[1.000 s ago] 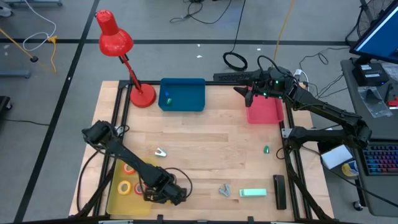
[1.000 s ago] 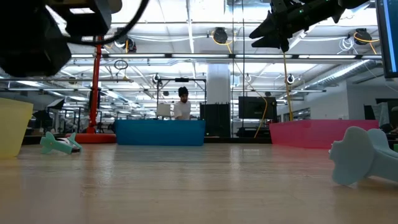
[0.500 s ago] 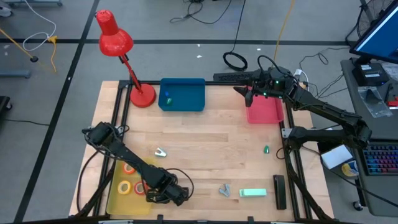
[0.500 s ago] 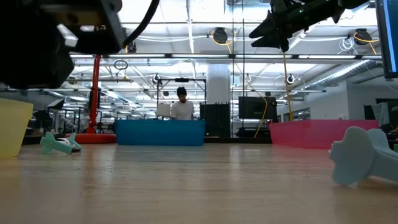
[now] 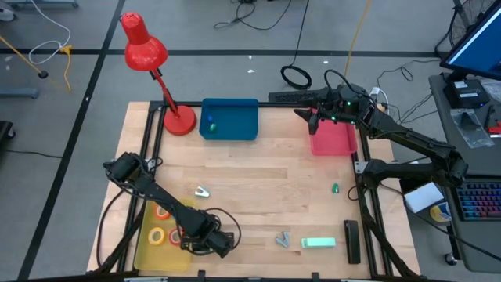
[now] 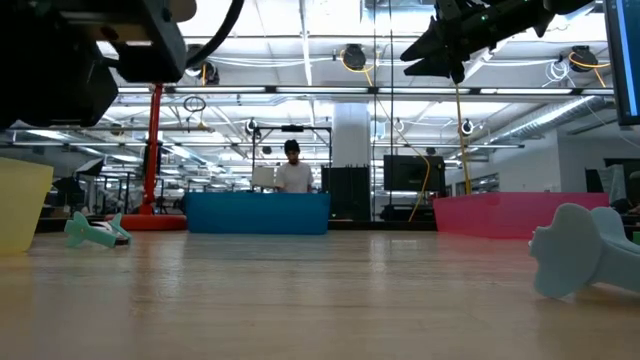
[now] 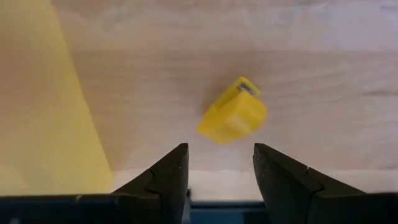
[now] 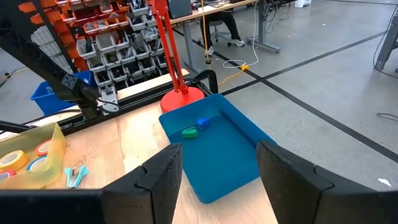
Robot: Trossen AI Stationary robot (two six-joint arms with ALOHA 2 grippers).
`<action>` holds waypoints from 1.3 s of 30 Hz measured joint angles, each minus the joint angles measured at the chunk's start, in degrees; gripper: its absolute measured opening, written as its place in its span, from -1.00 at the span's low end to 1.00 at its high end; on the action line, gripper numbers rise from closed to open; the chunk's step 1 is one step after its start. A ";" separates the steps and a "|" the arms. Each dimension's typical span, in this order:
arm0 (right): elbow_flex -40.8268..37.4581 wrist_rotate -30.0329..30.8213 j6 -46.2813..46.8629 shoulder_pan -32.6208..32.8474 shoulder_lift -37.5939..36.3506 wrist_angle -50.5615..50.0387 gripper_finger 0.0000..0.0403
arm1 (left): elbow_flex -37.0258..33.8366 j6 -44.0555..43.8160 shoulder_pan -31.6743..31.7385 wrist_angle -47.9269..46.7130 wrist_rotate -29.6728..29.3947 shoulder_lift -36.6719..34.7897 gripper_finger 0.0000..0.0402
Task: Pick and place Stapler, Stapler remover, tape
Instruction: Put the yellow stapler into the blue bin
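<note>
Four small ring-shaped tape rolls (image 5: 162,223) lie flat in the translucent yellow plastic tray (image 5: 145,249) at the near left of the wooden tabletop (image 5: 258,176). They look light, stiff and smooth-sided, so a pinch across one rim should serve best. Just beside the tray the left hand (image 7: 219,163) hovers, fingers apart and empty, over a small yellow plastic block (image 7: 233,112). Over the pink plastic tray (image 5: 333,139) the right hand (image 8: 217,165) waits, spread and empty.
</note>
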 joint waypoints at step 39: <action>0.00 0.00 -1.27 0.00 0.02 0.00 -0.03 | -0.06 20.87 3.38 -0.32 3.73 3.78 -0.10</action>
